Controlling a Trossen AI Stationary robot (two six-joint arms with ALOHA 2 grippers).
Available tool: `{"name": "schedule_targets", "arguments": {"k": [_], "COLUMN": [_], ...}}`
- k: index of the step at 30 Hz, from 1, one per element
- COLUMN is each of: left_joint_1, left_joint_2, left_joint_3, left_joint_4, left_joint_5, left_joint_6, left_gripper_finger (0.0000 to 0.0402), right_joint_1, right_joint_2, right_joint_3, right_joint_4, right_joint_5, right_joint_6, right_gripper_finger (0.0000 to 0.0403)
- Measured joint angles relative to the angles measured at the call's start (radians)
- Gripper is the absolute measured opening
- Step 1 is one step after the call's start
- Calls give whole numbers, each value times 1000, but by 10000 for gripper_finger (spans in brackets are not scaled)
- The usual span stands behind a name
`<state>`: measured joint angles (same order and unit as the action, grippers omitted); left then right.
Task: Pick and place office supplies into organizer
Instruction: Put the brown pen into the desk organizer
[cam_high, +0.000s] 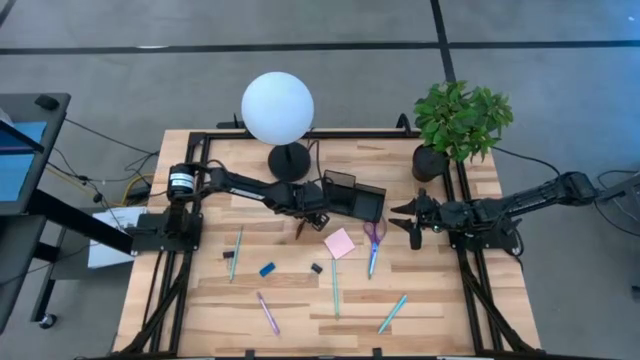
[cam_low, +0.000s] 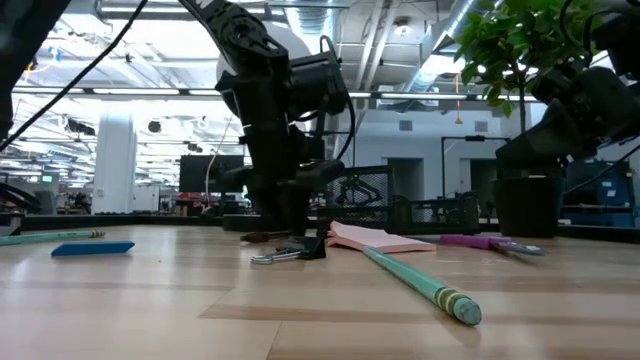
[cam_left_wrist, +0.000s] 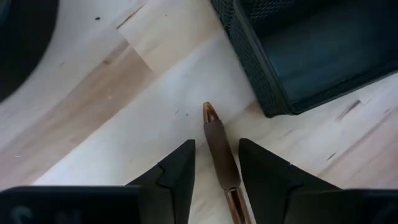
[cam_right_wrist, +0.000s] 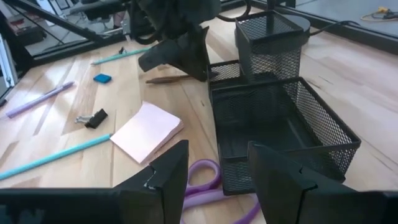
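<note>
A dark brown pen (cam_left_wrist: 214, 140) lies flat on the wood beside the corner of the black mesh organizer (cam_high: 352, 195). My left gripper (cam_left_wrist: 216, 146) points down over it, open, one finger on each side of the pen and along its length. I see no touch. My right gripper (cam_right_wrist: 217, 180) waits open at the table's right, facing the organizer (cam_right_wrist: 280, 124), with nothing between its fingers. A pink sticky pad (cam_high: 340, 243) and purple-handled scissors (cam_high: 373, 240) lie near the organizer. Teal pens (cam_high: 335, 290), a purple pen (cam_high: 268, 312), a blue block (cam_high: 267, 269) and a black clip (cam_high: 316, 268) lie nearer the front.
A lamp with a white globe (cam_high: 278, 108) and black round base (cam_high: 288, 160) stands behind the organizer. A potted plant (cam_high: 460, 120) stands at the far right. Bare wood lies along the table's near edge, between the scattered pens.
</note>
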<state>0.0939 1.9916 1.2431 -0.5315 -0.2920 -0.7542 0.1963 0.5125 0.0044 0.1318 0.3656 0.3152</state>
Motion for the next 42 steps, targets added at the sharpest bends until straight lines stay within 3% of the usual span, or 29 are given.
{"name": "schedule_targets", "arguments": {"k": [5,11,15,19,22,27,30,32,36,42], "left_joint_1": [0,-11,-48,-103,-148,-210,-231,-226,-193,-80], "left_joint_2": [1,2,-3,-36,-113,-271,-380,-426,-459,-370], "left_joint_3": [2,0,5,36,83,132,124,96,32,-92], "left_joint_4": [-79,-95,-106,-228,-263,-298,-105,87,518,1021], "left_joint_5": [-16,-41,-63,-55,-104,-286,-456,-487,-350,-113], "left_joint_6": [39,103,140,148,171,215,342,472,747,967], "left_gripper_finger": [100,21,16,13,13,12,12,12,11,11], "right_joint_1": [0,0,0,0,0,0,0,0,0,0], "right_joint_2": [0,0,0,0,0,0,0,0,0,0], "right_joint_3": [0,0,0,0,0,0,0,0,0,0], "right_joint_4": [1,2,-1,-5,-5,-6,-5,-5,-5,-6], "right_joint_5": [0,1,1,1,1,2,2,2,2,2], "right_joint_6": [0,2,27,29,30,36,36,36,36,36], "right_gripper_finger": [159,159,159,159,159,159,159,159,159,159]}}
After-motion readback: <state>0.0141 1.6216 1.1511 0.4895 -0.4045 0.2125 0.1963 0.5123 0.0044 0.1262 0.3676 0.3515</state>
